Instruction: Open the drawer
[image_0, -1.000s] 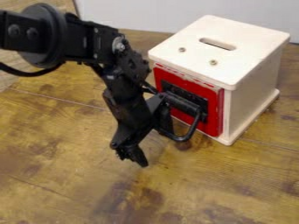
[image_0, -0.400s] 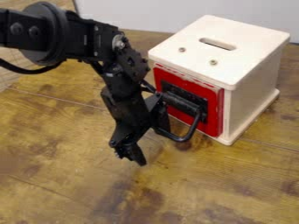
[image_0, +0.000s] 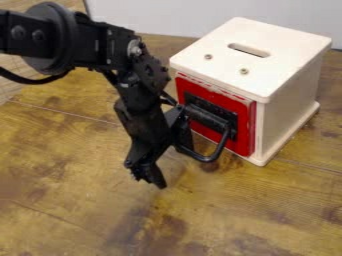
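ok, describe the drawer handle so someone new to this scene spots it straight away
Find the white box on the wooden table. Its red drawer front faces the black arm. The handle is the black wire loop sticking out from that red face toward the gripper, the only thin curved bar there.

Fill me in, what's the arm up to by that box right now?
The black robot arm is working at the white box on the wooden table. It reaches down beside the red drawer front, at the drawer's black loop handle. Its hand points down toward the table just left of the handle. Whether the hand is hooked on the handle, or open or shut, cannot be made out. The drawer looks barely out, if at all.
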